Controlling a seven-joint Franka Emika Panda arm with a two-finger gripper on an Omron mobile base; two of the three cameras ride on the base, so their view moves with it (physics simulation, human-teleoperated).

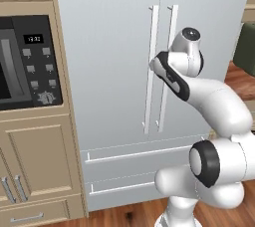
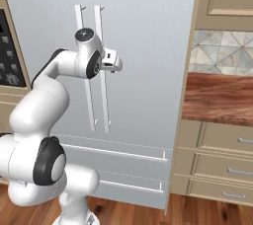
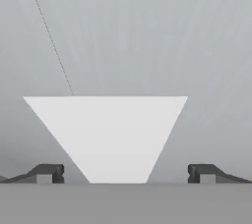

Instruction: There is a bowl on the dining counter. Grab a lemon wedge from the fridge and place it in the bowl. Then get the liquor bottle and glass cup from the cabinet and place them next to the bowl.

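Jaws wide, apparently straddling fridge handle point(image 3: 110, 137)

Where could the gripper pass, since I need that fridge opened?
The open gripper straddles a white handle with bare fridge door on both sides. It is tight between the two handles; the door panel toward the wood counter is free.

A tall grey fridge point(image 1: 114, 61) fills the middle of the kitchen, its two doors shut. To its left a black microwave point(image 1: 27, 61) sits built into beige cabinets point(image 1: 40, 156). To its right a wooden counter point(image 2: 220, 98) tops beige drawers point(image 2: 217, 165), under a patterned tile backsplash point(image 2: 222, 54). Below the fridge lies a wood-plank floor point(image 2: 148, 214).
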